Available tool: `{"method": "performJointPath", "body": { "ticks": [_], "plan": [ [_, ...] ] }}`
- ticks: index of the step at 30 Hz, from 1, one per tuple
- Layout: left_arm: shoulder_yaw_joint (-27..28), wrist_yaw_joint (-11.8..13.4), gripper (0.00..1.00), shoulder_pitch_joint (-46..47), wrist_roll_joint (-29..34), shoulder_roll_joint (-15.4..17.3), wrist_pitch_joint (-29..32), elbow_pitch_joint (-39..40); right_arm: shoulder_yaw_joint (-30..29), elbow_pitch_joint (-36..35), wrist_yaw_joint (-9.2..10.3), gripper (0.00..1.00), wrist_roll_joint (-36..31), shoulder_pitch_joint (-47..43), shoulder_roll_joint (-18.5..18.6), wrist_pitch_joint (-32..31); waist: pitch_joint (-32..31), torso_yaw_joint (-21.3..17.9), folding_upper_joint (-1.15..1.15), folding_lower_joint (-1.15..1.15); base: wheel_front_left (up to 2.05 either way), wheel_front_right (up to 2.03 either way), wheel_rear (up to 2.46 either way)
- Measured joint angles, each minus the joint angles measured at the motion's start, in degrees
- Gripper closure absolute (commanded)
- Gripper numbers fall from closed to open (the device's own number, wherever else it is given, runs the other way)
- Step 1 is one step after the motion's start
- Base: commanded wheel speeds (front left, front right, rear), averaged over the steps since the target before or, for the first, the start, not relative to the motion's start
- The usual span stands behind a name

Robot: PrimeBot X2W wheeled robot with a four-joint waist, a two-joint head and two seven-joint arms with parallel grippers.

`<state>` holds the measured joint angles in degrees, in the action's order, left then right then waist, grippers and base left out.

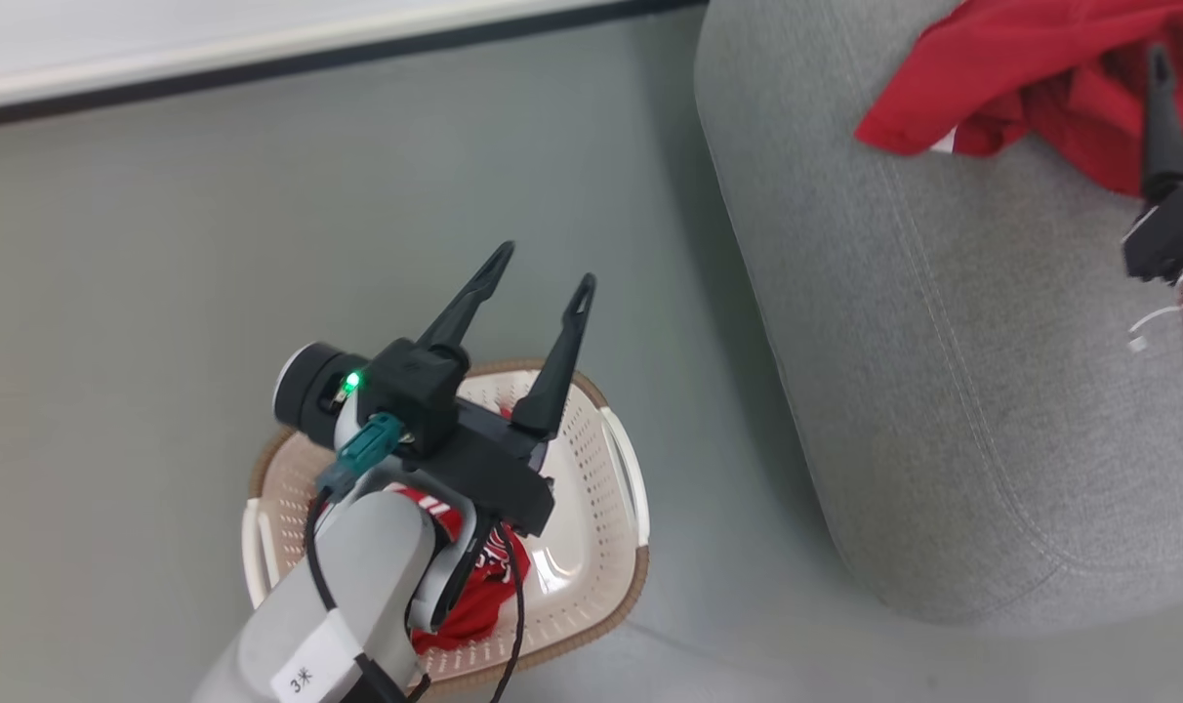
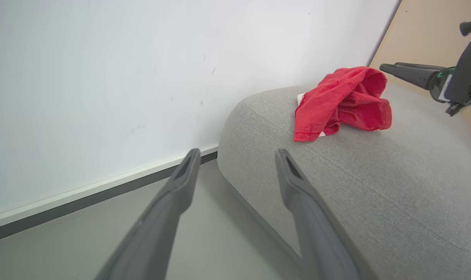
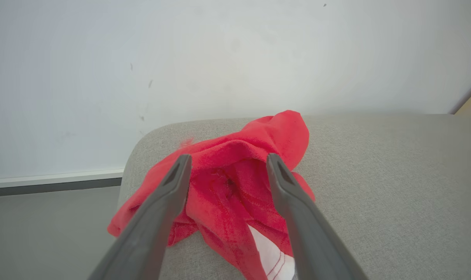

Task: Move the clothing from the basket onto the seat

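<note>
One red piece of clothing (image 1: 1031,68) with white trim lies crumpled on the grey seat (image 1: 943,342), near its rounded end. My right gripper (image 3: 228,157) is open just above it, both fingers pointing toward the heap (image 3: 282,132), nothing pinched. One of its dark fingers (image 1: 1160,117) shows at the head view's right edge. A second red garment (image 1: 474,596) with white stripes lies in the cream basket (image 1: 591,469) on the floor, partly hidden by my left forearm. My left gripper (image 1: 543,266) hangs open and empty above the basket, pointing toward the seat (image 2: 375,175).
Grey floor (image 1: 260,244) surrounds the basket and runs to a white wall with a dark baseboard (image 1: 308,59). The seat's rounded side stands close to the basket's right. A beige panel (image 2: 422,35) rises behind the seat.
</note>
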<state>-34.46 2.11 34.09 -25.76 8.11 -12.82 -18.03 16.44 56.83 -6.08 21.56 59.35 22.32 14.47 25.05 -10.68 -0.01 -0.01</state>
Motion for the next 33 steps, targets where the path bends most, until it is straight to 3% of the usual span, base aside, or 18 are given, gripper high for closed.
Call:
{"method": "performJointPath", "body": {
  "ticks": [13, 25, 33],
  "plan": [
    [5.7, 1.3, 0.00, -8.0, -3.5, 0.9, -1.5, -3.2, 0.0, -9.8, 0.23, 0.00, 0.0, -11.4, -6.1, 0.2, -9.1, 4.7, 0.00, -0.01, 0.00, 0.00, 0.00],
    [11.5, 3.3, 0.00, -18.4, -5.0, 3.6, -1.5, -3.5, 0.0, -19.7, 4.22, 0.00, -0.5, -28.4, -11.8, 0.2, -18.3, 8.3, 0.00, 0.00, 0.00, 0.00, 0.00],
    [15.3, 4.0, 0.00, -27.6, -5.0, 4.6, -1.5, -1.7, 1.0, -25.8, 6.17, 0.00, -1.6, -40.0, -13.5, 0.2, -24.6, 9.0, 0.00, 0.00, 0.00, 0.00, 0.00]
  ]
}}
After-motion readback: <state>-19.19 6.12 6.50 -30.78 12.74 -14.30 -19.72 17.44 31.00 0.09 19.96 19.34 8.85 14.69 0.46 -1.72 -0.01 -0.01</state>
